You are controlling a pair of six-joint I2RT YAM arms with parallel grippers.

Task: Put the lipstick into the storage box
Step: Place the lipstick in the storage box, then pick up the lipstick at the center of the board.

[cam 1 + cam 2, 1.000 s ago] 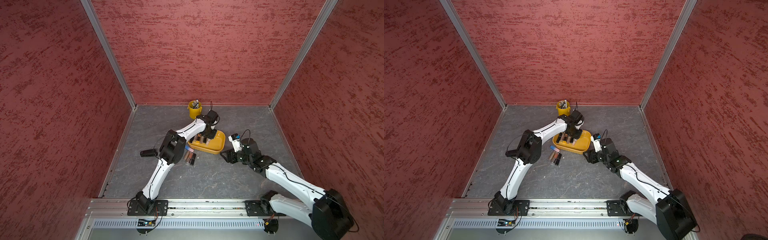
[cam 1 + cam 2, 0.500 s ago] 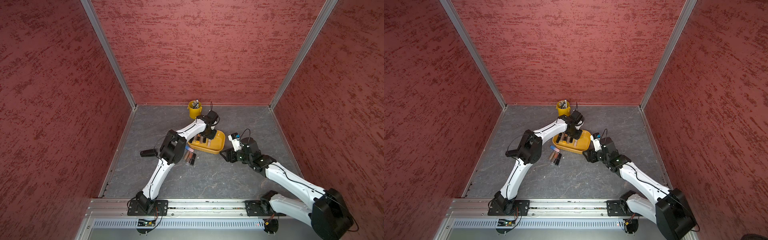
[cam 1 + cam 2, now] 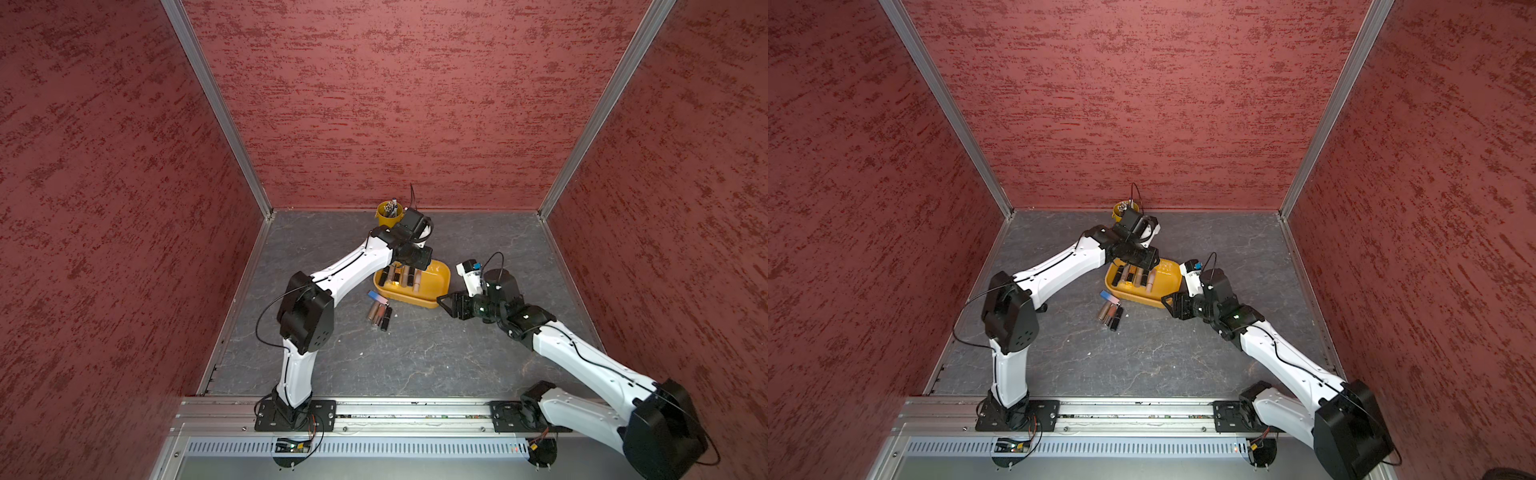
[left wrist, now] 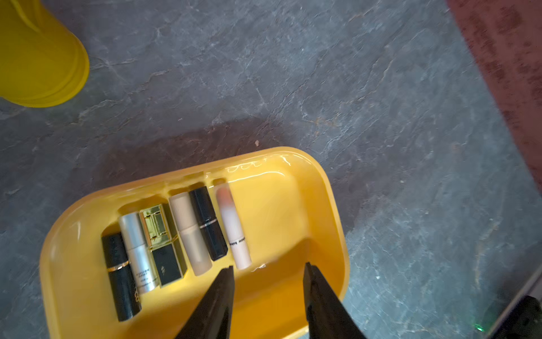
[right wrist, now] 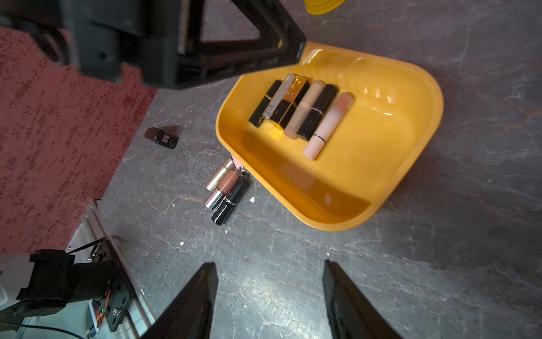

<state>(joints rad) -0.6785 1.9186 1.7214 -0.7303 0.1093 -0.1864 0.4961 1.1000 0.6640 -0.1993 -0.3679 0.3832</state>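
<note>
the pale pink lipstick lies in the storage box, last of six, beneath the open, empty left claw; that arm's elbow has swung outward. the right claw hangs open over the worktop; only its wrist view shows the stray dark tube whole.

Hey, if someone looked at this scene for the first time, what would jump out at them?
The bright yellow storage box mid-floor, with six lipsticks lined up inside and the left end effector open and empty over it. A cluster of loose lipsticks lies on the grey floor beside it.
</note>
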